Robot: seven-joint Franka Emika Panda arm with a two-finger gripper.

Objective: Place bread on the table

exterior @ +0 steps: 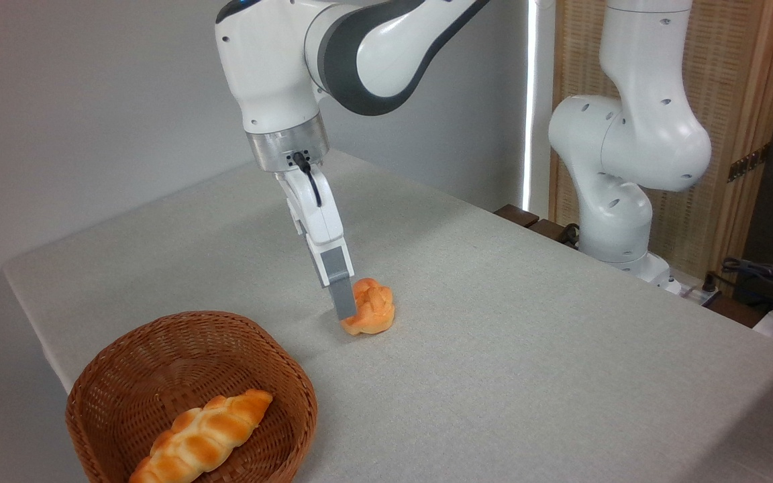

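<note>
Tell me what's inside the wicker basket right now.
The basket holds one long braided loaf, lying toward its front right. The rest of the visible floor is bare weave. The basket's near edge is cut off by the frame, so that part is unseen.

My arm (359, 54) is glossy white plastic with a brushed metal wrist ring (287, 149). The table (527, 349) wears matt grey cloth (finely textured). The basket (192, 376) is rough brown wicker.

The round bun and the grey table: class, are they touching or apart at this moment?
Touching. The camera view shows the round bun sitting base-down on the grey table, its shadow meeting its lower edge with no gap beneath.
</note>
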